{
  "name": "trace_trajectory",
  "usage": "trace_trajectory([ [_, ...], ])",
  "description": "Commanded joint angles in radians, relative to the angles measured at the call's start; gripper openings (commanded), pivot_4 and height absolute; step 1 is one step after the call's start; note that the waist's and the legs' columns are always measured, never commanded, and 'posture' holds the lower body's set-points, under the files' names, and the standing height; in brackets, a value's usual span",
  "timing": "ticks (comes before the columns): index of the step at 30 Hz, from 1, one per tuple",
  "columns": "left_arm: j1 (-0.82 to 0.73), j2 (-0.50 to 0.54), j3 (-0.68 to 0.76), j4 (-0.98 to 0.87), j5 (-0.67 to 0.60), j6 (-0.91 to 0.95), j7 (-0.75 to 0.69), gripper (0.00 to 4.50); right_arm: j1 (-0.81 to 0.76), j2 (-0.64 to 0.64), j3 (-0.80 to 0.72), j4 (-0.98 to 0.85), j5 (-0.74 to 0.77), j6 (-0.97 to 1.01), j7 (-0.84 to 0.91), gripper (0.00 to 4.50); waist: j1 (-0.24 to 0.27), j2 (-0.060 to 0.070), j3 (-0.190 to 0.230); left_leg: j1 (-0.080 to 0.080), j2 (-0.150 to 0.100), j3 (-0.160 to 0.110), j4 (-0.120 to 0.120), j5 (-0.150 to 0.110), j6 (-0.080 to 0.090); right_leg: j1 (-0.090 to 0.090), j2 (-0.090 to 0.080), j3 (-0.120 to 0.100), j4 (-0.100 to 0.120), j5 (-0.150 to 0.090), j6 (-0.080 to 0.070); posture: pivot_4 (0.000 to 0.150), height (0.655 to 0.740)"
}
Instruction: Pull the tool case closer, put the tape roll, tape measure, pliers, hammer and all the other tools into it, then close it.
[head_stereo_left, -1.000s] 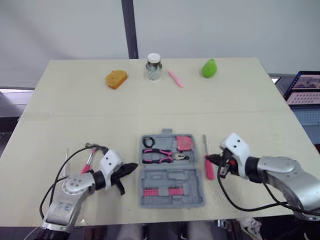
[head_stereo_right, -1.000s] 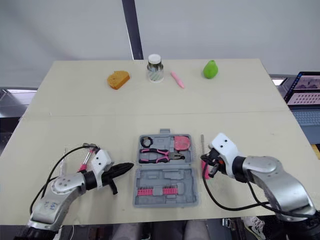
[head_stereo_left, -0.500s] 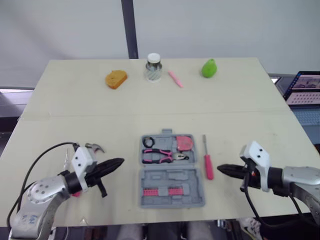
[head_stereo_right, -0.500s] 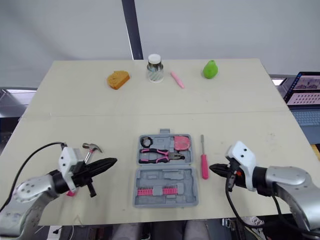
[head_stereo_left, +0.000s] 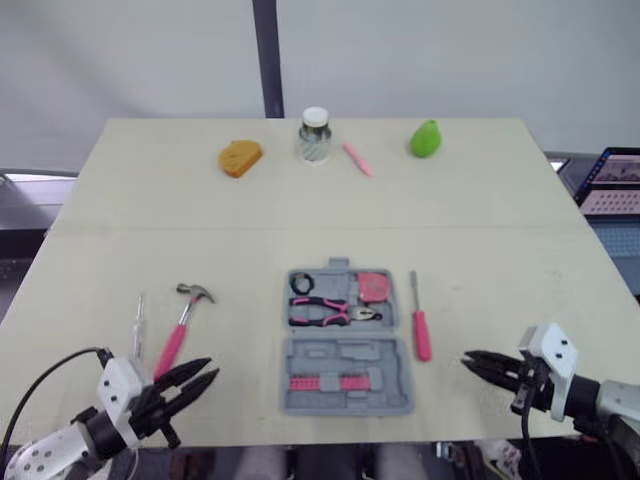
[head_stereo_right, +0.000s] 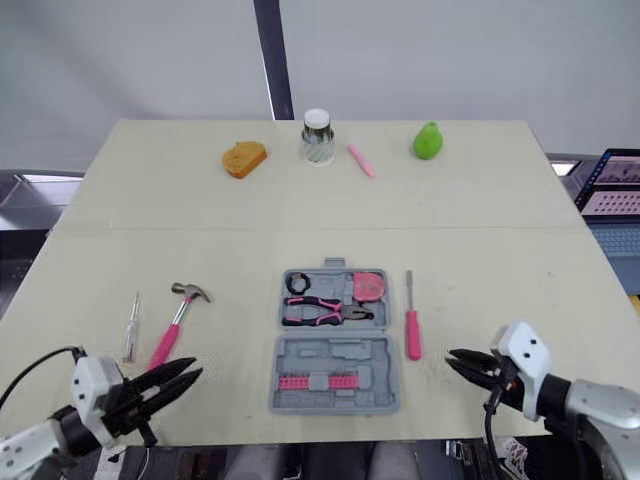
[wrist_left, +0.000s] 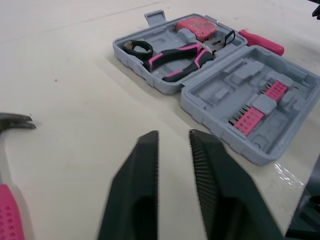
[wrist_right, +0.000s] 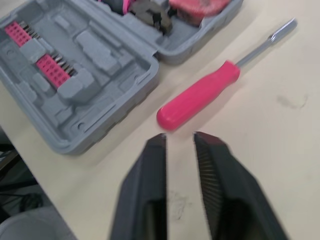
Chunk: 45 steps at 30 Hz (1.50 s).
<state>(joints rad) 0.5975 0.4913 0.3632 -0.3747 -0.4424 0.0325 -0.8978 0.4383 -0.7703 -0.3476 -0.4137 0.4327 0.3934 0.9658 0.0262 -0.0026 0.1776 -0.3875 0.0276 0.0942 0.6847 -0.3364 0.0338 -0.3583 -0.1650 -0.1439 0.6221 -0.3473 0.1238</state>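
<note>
The grey tool case (head_stereo_left: 344, 350) lies open near the table's front edge. Its far half holds the black tape roll (head_stereo_left: 299, 285), the pink-handled pliers (head_stereo_left: 330, 312) and the pink tape measure (head_stereo_left: 373, 286); pink bits (head_stereo_left: 325, 383) sit in the near half. The hammer (head_stereo_left: 181, 328) and a thin screwdriver (head_stereo_left: 138, 324) lie left of the case. A pink screwdriver (wrist_right: 197, 97) lies right of it. My left gripper (head_stereo_left: 201, 373) hovers open near the front-left edge, below the hammer. My right gripper (head_stereo_right: 458, 361) is open, just right of the pink screwdriver. Both hold nothing.
Along the far edge sit an orange sponge-like piece (head_stereo_left: 240, 158), a glass jar (head_stereo_left: 315, 135), a pink marker (head_stereo_left: 356, 158) and a green pear (head_stereo_left: 425, 138). A laptop (head_stereo_left: 612, 185) stands beyond the right edge. Bare tabletop spans the middle.
Both arms have drawn back toward the near edge, away from the case. The hammer and pink screwdriver now lie uncovered and unmoved. The camera has shifted slightly.
</note>
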Motion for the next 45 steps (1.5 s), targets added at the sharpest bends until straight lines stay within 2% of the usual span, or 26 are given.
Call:
trace_trajectory([
  [1,0.04,-0.023,-0.016,0.023,0.025,-0.065,-0.007,3.32,0.029,0.012,-0.001,-0.019,0.024,0.004,0.009,2.87,0.0,0.0,0.0,0.0,0.0,0.0,0.0,0.0,0.0,0.0,0.0,0.001,0.0,0.0,0.0,0.15,0.695],
  [3,0.056,-0.036,-0.022,0.04,0.04,-0.098,-0.002,4.34,0.042,0.016,0.001,-0.022,0.022,0.001,0.009,3.85,0.0,0.0,0.0,0.0,0.001,0.0,0.0,-0.001,0.0,0.0,0.0,0.005,0.0,0.0,0.0,0.15,0.695],
  [4,0.064,-0.041,-0.024,0.045,0.039,-0.104,-0.002,4.5,0.048,0.016,-0.001,-0.02,0.021,-0.003,0.009,4.44,0.0,0.0,0.0,0.0,0.001,0.0,0.0,-0.001,0.0,0.0,0.0,0.006,0.0,0.0,0.0,0.15,0.695],
  [20,0.047,-0.034,-0.059,0.017,0.025,-0.091,0.034,4.5,0.071,0.012,0.007,-0.005,0.03,-0.033,0.027,4.48,0.0,0.0,0.0,0.0,0.001,0.001,0.0,-0.002,0.0,-0.001,0.0,0.007,0.0,0.0,-0.001,0.15,0.695],
  [24,0.046,-0.068,-0.051,-0.055,-0.028,-0.007,0.117,4.5,0.048,-0.008,0.002,-0.013,0.049,-0.03,0.054,4.48,0.0,0.0,0.0,0.0,0.001,0.001,0.0,-0.002,0.0,-0.001,0.0,0.007,0.0,0.0,-0.001,0.15,0.695],
  [29,0.054,-0.155,0.025,-0.203,-0.095,0.189,0.396,4.5,-0.046,-0.024,-0.05,-0.039,0.122,-0.042,0.085,4.48,-0.002,-0.001,0.001,0.0,0.001,0.001,0.0,-0.002,0.0,0.0,0.001,0.008,0.0,0.0,0.0,0.15,0.695],
  [34,0.082,-0.168,0.101,-0.291,-0.102,0.338,0.546,4.5,-0.063,-0.029,-0.041,-0.09,0.126,-0.096,0.132,4.48,0.001,-0.002,0.001,0.0,0.001,0.0,0.0,-0.002,0.0,0.0,0.002,0.007,0.0,0.0,0.0,0.15,0.695],
  [37,0.062,-0.147,0.173,-0.236,-0.131,0.401,0.577,4.5,-0.073,-0.023,-0.01,-0.095,0.104,-0.158,0.164,4.48,0.003,-0.004,0.002,0.0,0.001,0.0,0.0,-0.002,0.001,0.0,0.002,0.007,0.0,0.0,0.0,0.15,0.695],
  [45,-0.081,0.005,0.269,-0.056,-0.148,0.493,0.532,4.5,-0.091,-0.021,0.053,-0.116,0.113,-0.223,0.209,4.48,0.002,-0.004,0.002,0.001,0.001,0.0,0.0,-0.001,0.0,0.0,0.002,0.007,0.001,0.0,-0.001,0.15,0.695],
])
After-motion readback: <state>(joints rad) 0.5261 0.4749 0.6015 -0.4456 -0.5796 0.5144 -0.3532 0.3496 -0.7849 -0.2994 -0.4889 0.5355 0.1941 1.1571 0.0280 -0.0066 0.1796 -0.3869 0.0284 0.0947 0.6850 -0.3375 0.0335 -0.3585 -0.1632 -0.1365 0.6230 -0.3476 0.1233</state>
